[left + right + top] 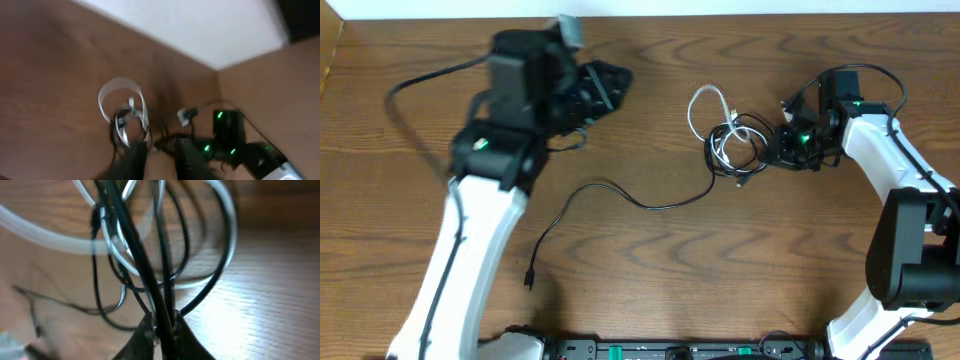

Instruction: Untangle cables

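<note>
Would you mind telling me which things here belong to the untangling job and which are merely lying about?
Job: black cable, white cable, right claw gripping the black one.
Lying about: thick black wire on left arm, black rail along the front edge.

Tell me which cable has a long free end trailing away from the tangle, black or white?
The black cable: its tail snakes left and toward the front, ending in a plug. The white cable is bunched in small loops.
</note>
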### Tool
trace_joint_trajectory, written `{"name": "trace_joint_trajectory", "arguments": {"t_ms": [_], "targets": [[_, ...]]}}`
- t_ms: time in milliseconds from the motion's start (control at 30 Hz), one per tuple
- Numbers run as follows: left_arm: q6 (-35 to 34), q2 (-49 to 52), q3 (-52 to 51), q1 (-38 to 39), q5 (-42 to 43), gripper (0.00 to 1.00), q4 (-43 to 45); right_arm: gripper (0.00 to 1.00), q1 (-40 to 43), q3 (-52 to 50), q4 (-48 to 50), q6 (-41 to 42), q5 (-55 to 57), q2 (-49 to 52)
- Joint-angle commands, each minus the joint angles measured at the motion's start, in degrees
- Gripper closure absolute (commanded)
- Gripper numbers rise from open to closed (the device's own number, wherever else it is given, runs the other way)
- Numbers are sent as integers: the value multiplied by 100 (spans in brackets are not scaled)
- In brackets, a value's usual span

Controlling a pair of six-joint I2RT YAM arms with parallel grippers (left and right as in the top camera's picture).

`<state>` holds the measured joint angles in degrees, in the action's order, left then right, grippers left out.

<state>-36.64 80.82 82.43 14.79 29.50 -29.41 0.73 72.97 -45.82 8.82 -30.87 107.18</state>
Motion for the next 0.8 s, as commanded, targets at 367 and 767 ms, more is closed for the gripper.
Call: {"name": "trace_joint_trajectory", "arguments": {"t_ms": [367,767], "targets": [[214,2417,31,872,286,35,1543,45,208,9,-686,767,1298,-448],[-1421,3921,31,1790,-817,30,3884,41,686,9,-872,678,1300,-448]]}}
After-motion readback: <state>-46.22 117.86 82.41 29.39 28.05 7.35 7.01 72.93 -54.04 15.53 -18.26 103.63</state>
